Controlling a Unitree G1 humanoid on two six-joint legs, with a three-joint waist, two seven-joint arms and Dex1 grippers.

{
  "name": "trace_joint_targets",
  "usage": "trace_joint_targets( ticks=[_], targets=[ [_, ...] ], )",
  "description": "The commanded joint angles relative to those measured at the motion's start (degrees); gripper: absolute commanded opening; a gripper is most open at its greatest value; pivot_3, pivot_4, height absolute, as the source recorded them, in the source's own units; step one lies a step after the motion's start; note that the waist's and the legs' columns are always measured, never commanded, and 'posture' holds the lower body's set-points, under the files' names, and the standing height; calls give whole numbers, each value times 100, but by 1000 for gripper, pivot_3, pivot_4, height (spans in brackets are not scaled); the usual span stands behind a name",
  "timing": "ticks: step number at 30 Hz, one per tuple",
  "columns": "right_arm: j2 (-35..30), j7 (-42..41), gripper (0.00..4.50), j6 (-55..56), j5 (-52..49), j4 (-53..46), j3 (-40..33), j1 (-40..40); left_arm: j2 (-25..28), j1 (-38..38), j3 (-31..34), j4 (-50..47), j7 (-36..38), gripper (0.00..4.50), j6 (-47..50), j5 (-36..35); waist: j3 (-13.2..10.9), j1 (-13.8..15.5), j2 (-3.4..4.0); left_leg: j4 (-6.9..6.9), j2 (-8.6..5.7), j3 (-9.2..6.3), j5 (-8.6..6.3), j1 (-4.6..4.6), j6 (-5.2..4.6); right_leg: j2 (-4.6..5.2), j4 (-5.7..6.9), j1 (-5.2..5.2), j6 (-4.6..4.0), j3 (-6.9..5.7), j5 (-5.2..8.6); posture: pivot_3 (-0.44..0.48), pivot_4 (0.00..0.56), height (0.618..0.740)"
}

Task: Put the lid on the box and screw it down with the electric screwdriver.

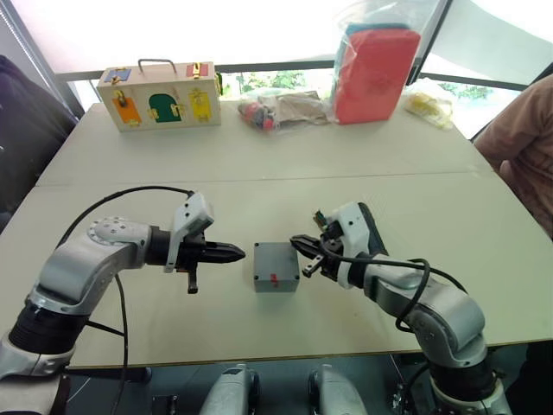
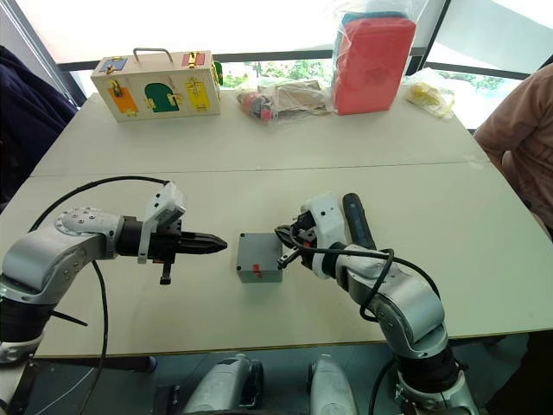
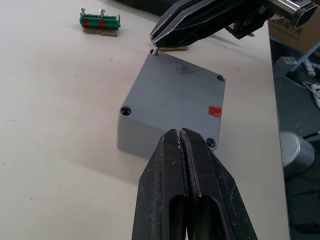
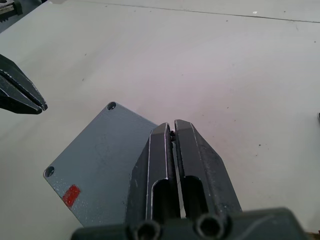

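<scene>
Pointing at the grey box [image 1: 276,264] from its left side, the left gripper [image 1: 235,253] had both black fingers pressed together, nothing between them, tip just short of the box and off it. Right gripper [image 1: 300,245] came at the box from the opposite side, fingers also together, pinched on a small metal pin [image 3: 156,51] that stuck out of the tip. That pin sat right at the far corner hole of the box on that side; contact with the hole could not be told.

Box sat flat on the table [image 1: 259,164] between the two grippers. Its top face was closed and smooth, with a screw hole at each corner and a red mark [image 3: 215,111] on it. Whether that top was the lid as a separate piece could not be told.

The electric screwdriver [image 2: 359,220], dark blue, lay on the table to the right of the box, just behind the right gripper and partly hidden by that wrist. A green terminal block [image 3: 100,20] with two screws lay on the table near the box, beyond its far edge.

Well beyond the box stood a wooden latch box [image 1: 160,97] and a red case in a plastic bag [image 1: 376,73]. A person's sleeve [image 1: 523,143] showed far to the right of the box.
</scene>
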State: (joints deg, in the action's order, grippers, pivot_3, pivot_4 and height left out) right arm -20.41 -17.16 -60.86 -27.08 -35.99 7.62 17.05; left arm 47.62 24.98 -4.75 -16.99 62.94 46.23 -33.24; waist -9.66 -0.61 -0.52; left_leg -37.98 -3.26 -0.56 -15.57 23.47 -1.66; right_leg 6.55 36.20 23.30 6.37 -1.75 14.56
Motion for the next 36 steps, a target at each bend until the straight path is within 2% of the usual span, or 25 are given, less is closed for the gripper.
trace_joint_targets(
  ticks=[1,9,12,17,20,23,24,26,27,30,33,36],
  targets=[
    [-17,-24,49,70,-10,-149,-26,34,42,28,170,-134,-35,0,-12,-73,0,-1,0,0,0,0,0,0,0,0,0,0,0,0,0,0,150,740],
    [-90,-59,49,140,77,6,52,25,-86,147,143,-155,-155,0,0,-98,0,0,0,0,0,0,0,0,0,0,0,0,0,0,0,0,150,740],
    [-121,-87,711,122,92,18,28,45,-95,205,152,-119,-158,0,-12,-100,0,0,0,0,0,0,0,0,0,0,0,0,0,0,0,0,150,740],
    [-227,-132,2493,-10,30,-101,-216,159,-176,357,178,33,-144,0,-85,-113,0,7,0,0,0,0,0,0,0,0,0,-1,0,-2,0,0,150,740],
    [-291,-206,2493,-271,-249,-336,-596,259,-272,484,169,68,-113,0,-89,-175,-1,4,1,0,-1,0,0,0,0,0,0,-2,0,-2,0,0,150,740],
    [-306,-187,2493,-1070,-869,-511,-1567,645,-368,716,128,70,-4,0,-91,-276,-1,5,0,0,-1,0,0,0,0,0,0,-2,1,-2,0,0,150,740],
    [-338,-162,2725,-1336,-1017,-515,-1841,787,-387,795,108,64,42,0,-95,-301,-2,5,0,0,-1,0,0,0,0,0,0,-2,1,-2,0,0,150,740],
    [-631,-163,3243,-2142,-1143,-312,-2400,1249,-405,970,-3,25,202,0,-142,-309,-3,15,2,-3,-1,0,0,0,0,2,0,-4,0,-2,-1,0,150,740],
    [-829,-171,3668,-2505,-1129,-162,-2575,1469,-406,1041,-82,3,286,0,-174,-292,-4,18,2,-4,-1,0,0,0,0,2,-1,-5,0,-3,-1,0,150,740],
    [-1801,-239,4398,-2996,-863,609,-2570,1999,-395,1269,-370,-84,627,0,-323,-209,-6,21,5,-2,-4,1,-1,0,-1,10,-4,-5,-1,-3,-1,0,150,740],
    [-2664,-404,4398,-3164,-1129,1633,-2298,2227,-361,1457,-654,-30,959,0,-617,-8,-8,5,3,1,-7,10,-2,0,-4,20,-10,-6,-2,-1,0,0,150,740],
    [-3497,-856,4398,-3164,-1959,1895,-1722,2104,-316,1541,-958,110,1199,0,-1058,384,-9,-6,4,4,-3,11,-3,1,-6,26,-14,-9,-9,1,4,0,150,740]
  ],
)
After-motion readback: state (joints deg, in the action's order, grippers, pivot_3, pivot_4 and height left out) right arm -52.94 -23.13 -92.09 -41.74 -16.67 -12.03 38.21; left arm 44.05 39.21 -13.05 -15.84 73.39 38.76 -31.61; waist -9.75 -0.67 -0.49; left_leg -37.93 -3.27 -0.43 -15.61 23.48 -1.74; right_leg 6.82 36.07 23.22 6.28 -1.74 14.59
